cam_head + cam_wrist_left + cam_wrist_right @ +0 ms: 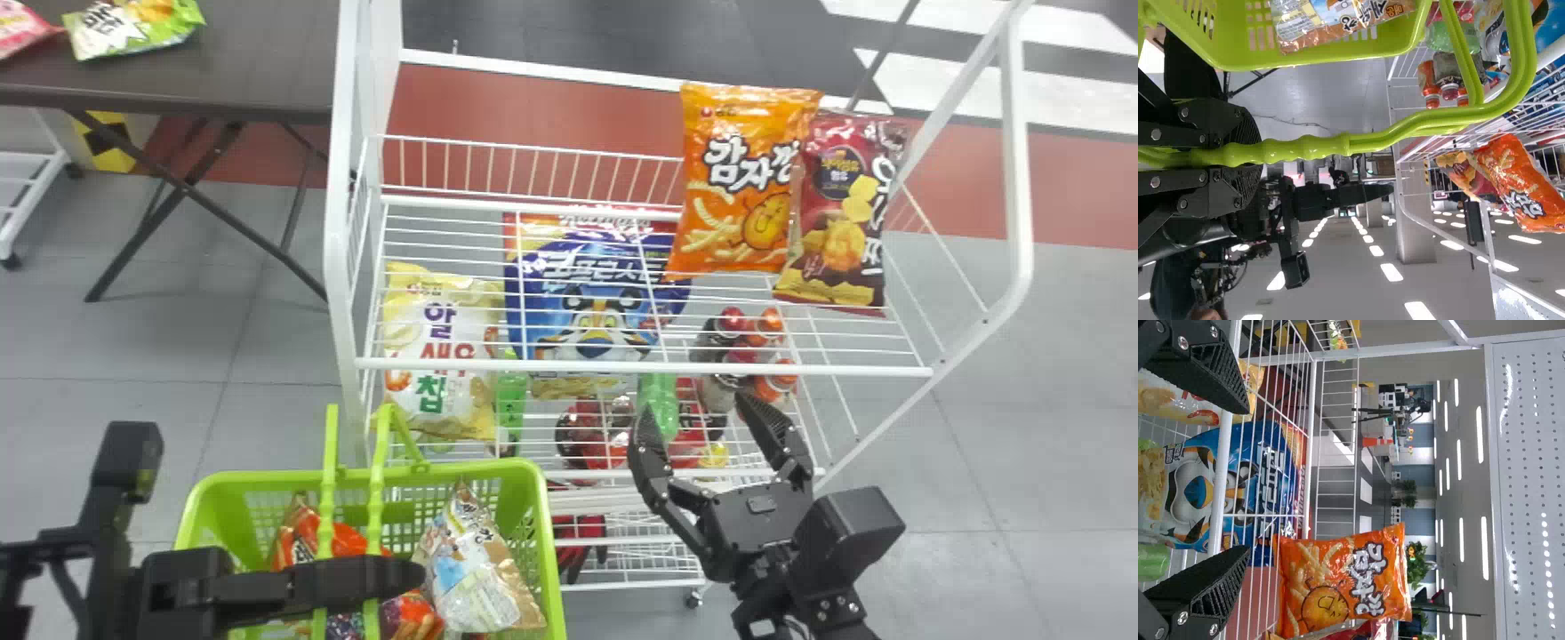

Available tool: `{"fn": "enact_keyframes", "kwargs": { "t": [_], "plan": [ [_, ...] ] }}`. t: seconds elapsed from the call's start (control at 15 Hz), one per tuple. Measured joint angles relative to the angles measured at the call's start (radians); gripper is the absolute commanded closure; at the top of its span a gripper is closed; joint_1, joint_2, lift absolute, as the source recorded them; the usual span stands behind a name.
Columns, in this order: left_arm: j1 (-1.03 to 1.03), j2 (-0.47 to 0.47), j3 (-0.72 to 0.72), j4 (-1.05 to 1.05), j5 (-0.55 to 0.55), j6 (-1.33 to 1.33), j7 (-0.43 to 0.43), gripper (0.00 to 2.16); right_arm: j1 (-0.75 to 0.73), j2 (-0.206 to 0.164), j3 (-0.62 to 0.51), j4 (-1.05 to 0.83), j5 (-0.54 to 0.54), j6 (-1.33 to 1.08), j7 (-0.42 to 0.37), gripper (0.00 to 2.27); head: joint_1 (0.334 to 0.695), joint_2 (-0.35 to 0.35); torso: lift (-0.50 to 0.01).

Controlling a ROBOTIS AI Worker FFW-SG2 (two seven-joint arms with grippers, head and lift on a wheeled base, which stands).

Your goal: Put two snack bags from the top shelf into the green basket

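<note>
Orange bag point(747, 182): on top shelf point(640, 366), right half, set toward the back. Roughly upright, long axis running up from the wires. Red bag point(840, 218) at its right side, same shelf, also lengthwise up; the orange one overlaps its near edge.

Right gripper point(695, 404): spread wide, bare, at the near side of top shelf, by the front rail. Orange bag lies beyond that rail, ahead and a little to the right; red bag farther right. Right arm is the nearer to both. Next move, as I judge it: forward over the rail with a shift right, fingers to either side of the orange bag. Risk: catching the rail, or shoving the red bag.

Left gripper point(1258, 160): pressed together on the handle point(1311, 148) of the basket point(553, 569), which sits in front of top shelf, toward its left end and lower. Two packs visible in it, a red-orange one point(320, 533) and a pale one point(471, 569).

Under top shelf, seen through its wires: blue bag point(591, 293), yellow bag point(440, 356).

Hard to make out: red bag mostly cut off at the right wrist view's edge, its left side hidden by the orange bag; left arm covers part of the basket's load; gap between right gripper and rail can't be judged.
</note>
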Motion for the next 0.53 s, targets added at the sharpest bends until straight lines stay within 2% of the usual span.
{"fn": "enact_keyframes", "kwargs": {
  "t": [0.2,0.53],
  "plan": [
    [0.004,-0.001,0.004,-0.004,0.0,0.0,0.0,2.15,0.008,0.008,-0.009,0.025,-0.022,-0.068,0.033,0.08,0.695,-0.23,-0.001],
    [0.009,-0.002,0.009,-0.009,0.0,0.0,0.0,2.15,0.01,0.019,-0.008,0.031,-0.023,-0.084,0.036,0.08,0.695,-0.226,-0.001]
  ]
}}
